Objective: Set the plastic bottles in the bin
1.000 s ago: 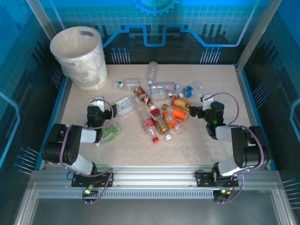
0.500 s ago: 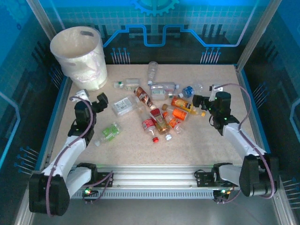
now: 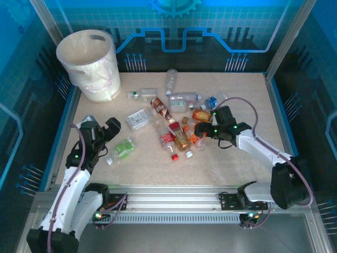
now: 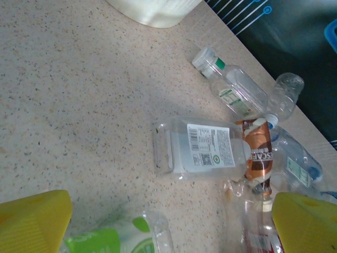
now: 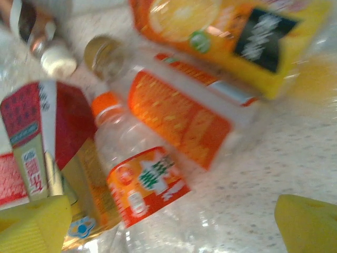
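Plastic bottles [image 3: 176, 124] lie scattered mid-desk [image 3: 237, 163], with the bin [image 3: 97, 79] at the far-left corner. Both pincers are spread and empty. The right pincer [image 5: 171, 224] hovers above an orange-capped bottle [image 5: 139, 174]; the left pincer [image 4: 168, 226] is above a green-labelled bottle [image 4: 116, 237]. The bottles are probably light, thin-walled and slippery, so grip across the labelled body.

The bench [image 3: 147, 169] is matt and speckled. The plastic bottles [image 3: 180, 138] are clear and glossy, with shiny printed labels. The bin [image 3: 97, 74] is smooth white plastic; the front rail [image 3: 168, 203], ribbed metal.
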`<state>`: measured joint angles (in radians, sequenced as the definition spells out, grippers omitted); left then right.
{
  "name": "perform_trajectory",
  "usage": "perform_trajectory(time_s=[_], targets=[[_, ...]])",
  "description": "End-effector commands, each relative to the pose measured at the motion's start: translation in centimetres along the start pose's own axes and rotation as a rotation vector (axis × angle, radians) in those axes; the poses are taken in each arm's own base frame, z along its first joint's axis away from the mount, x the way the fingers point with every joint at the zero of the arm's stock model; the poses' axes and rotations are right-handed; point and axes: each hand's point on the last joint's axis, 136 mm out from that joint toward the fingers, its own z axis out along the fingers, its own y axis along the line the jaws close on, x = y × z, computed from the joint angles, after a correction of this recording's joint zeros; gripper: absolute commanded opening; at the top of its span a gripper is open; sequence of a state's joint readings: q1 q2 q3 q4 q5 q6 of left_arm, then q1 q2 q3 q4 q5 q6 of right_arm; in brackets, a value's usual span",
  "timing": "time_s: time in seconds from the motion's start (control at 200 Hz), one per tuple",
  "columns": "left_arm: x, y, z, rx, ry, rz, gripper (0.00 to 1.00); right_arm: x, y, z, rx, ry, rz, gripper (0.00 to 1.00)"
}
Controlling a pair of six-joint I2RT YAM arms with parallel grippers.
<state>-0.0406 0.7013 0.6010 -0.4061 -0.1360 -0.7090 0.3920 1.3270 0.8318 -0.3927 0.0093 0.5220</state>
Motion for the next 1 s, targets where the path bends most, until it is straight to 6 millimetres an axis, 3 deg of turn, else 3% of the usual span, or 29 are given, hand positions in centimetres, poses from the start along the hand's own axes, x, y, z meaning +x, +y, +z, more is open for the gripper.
perform_trajectory(time_s=[0.0,0.13,0.275,0.415,0.66,0.99], targets=[[1.7,0.2,-0.9,-0.005,0.092,-0.011,0.99,2.0,0.1,0.6,0.049,0.097,-0.095,0.96],[2.9,0.9,-0.7,-0.037,0.15,-0.034,0.99,3.9,0.5,1.6,0.032,0.164,-0.152,0.89],[3.8,1.4,-0.3,-0.055,0.189,-0.067,0.99,4.5,0.1,2.5,0.049,0.18,-0.199,0.86],[4.1,1.0,0.2,-0.041,0.205,-0.077,0.99,5.0,0.0,3.5,0.045,0.203,-0.221,0.78],[3.8,0.6,0.4,-0.025,0.196,-0.081,0.99,6.6,-0.4,5.3,0.057,0.241,-0.216,0.76],[4.4,-0.6,0.9,0.014,0.216,-0.067,0.99,6.8,-0.9,5.7,0.075,0.216,-0.199,0.57]])
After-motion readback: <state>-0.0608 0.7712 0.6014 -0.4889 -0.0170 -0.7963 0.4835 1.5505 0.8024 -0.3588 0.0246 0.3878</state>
